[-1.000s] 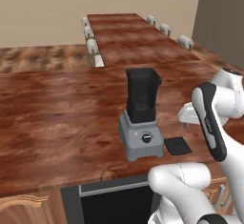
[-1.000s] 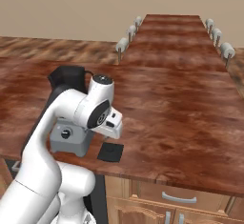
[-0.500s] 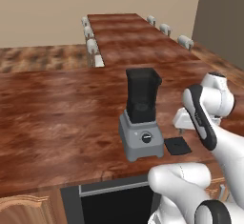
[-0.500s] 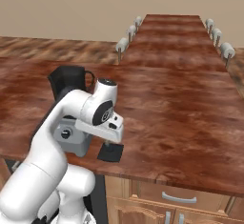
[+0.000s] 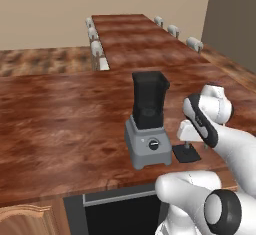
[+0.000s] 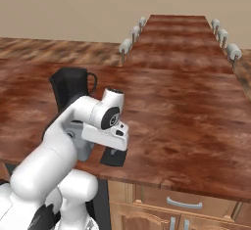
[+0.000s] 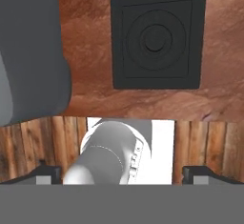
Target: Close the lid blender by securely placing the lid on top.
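Note:
The blender (image 5: 148, 129) stands near the counter's front edge, a grey base with a black knob under a tall dark jar (image 5: 150, 98) whose mouth is uncovered. The lid (image 5: 186, 153), a flat black square, lies on the counter just right of the base. My gripper (image 5: 188, 144) hangs open right above it, pointing down. From the right base view the lid (image 6: 113, 157) lies under the gripper (image 6: 115, 150), and the jar (image 6: 71, 89) rises behind my arm. The hand view has the lid (image 7: 155, 38) ahead, the grey base (image 7: 28, 51) at the left and both fingertips (image 7: 47, 172) spread wide.
The brown wooden counter (image 5: 60, 129) stretches left and back, with a long arm running away lined by white stools (image 5: 97, 49). The front edge lies just below the lid, with a dark opening (image 5: 115, 209) and cabinet drawers (image 6: 186, 204) beneath it.
The hand has come down and slightly toward the blender, from beside the jar to just above the lid. The lid and the blender have stayed put.

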Motion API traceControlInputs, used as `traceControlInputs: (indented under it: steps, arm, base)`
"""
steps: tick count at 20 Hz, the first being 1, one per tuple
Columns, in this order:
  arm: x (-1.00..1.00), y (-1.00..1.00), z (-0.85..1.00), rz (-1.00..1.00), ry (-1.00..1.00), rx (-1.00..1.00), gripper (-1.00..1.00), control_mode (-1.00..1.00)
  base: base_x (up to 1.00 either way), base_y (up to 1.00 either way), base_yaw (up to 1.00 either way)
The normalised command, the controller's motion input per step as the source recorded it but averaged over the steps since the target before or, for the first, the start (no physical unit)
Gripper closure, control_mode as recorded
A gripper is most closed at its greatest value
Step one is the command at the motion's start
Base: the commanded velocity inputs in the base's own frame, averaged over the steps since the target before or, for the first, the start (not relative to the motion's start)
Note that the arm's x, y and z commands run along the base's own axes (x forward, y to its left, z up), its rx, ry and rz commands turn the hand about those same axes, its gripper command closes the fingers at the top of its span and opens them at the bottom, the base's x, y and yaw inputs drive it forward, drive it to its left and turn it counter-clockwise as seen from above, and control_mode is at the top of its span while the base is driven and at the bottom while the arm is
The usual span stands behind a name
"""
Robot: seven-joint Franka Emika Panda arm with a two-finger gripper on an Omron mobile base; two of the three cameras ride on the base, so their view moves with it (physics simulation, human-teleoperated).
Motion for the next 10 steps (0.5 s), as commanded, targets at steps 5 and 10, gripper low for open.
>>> traceControlInputs:
  steps: [5,10]
  arm:
    - [0.23,-0.05,-0.37,0.04,0.0,0.0,-1.0,-1.0]
    - [0.34,-0.04,-0.32,0.02,0.0,0.0,-1.0,-1.0]
  base:
    - [0.0,0.0,0.0]
    - [0.0,0.0,0.0]
